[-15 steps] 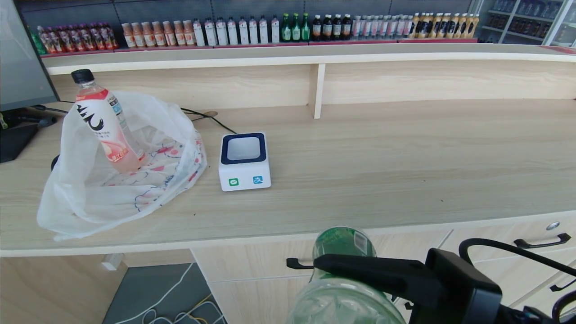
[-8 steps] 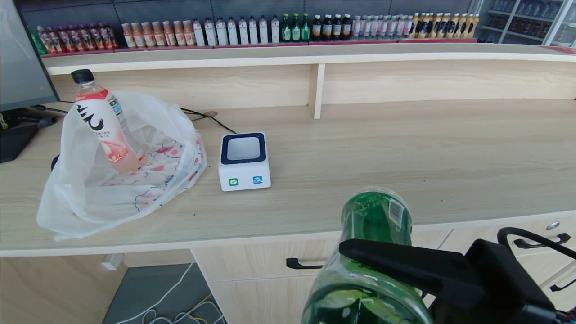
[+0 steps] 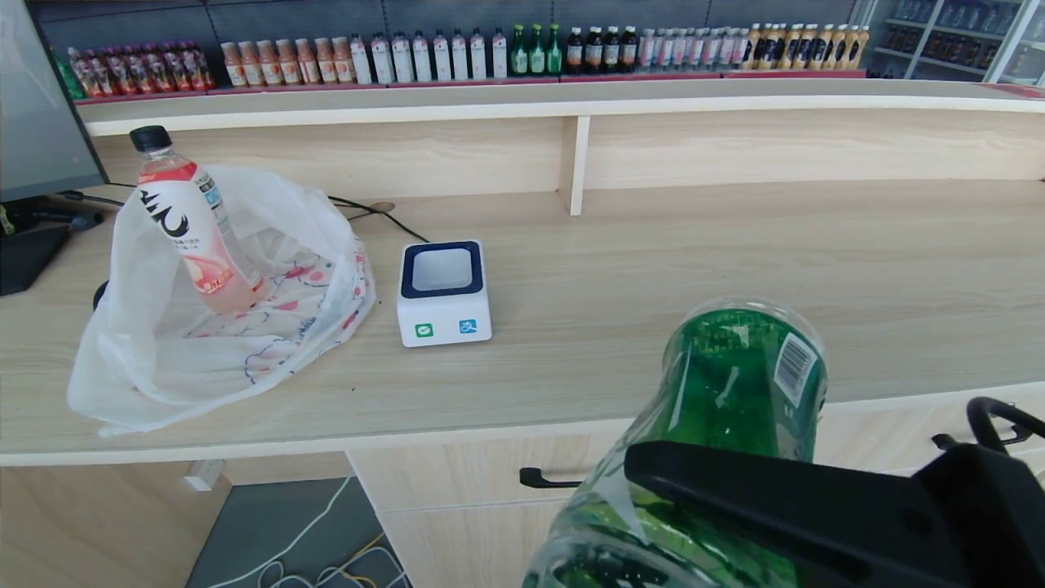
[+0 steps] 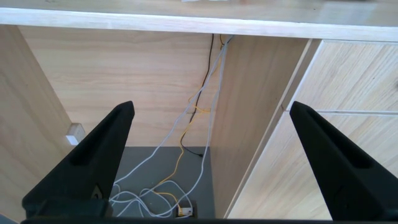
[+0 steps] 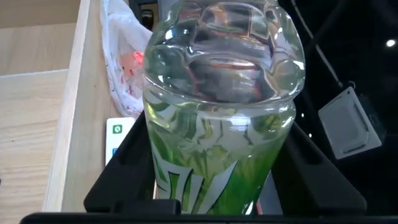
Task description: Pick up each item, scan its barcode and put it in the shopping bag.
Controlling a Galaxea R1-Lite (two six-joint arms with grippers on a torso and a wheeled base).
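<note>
A green bottle [image 3: 718, 408] is held tilted in the right tool [image 5: 217, 193], near right by the table's [image 3: 694, 261] edge. The scanner [image 3: 443, 291] stands farther left, and just beside it the bag [image 3: 163, 359] holds a pink bottle [image 3: 192, 224]. The left tool [image 4: 211, 109] is spread wide below the table.

The right gripper [image 3: 694, 498] clamps a green bottle [image 3: 727, 392], tilted over the front edge of the counter [image 3: 694, 261], with its barcode showing. A white scanner [image 3: 443, 291] sits just beside the shopping bag [image 3: 147, 359], in which a pink bottle [image 3: 192, 229] stands leaning.
</note>
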